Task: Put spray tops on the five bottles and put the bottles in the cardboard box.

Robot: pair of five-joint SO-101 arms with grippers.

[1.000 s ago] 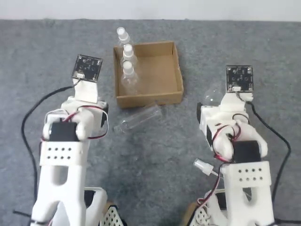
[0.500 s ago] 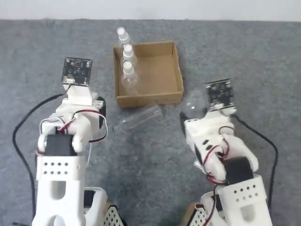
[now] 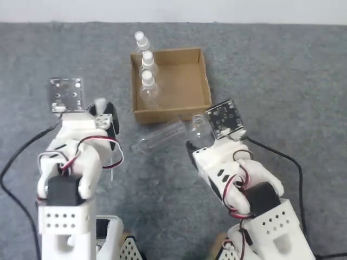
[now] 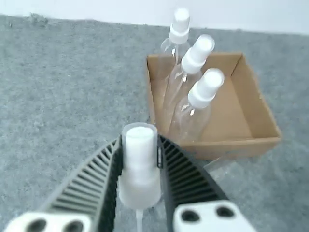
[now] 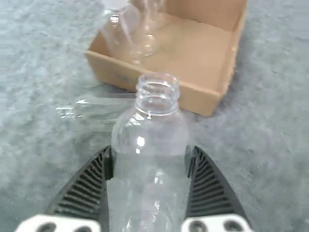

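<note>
Bottle (image 5: 154, 121), uncapped, has swung inward with the right gripper (image 5: 150, 155) clamped on it, now just before the cardboard box (image 3: 172, 114), its neck pointing boxward along the jaws. Left gripper (image 4: 139, 145) has risen, pinching a spray top (image 4: 140, 166), head forward, tube trailing.

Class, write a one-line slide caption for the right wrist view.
Right gripper holds a topless clear bottle near the cardboard box; a second bare bottle lies on the carpet.
</note>
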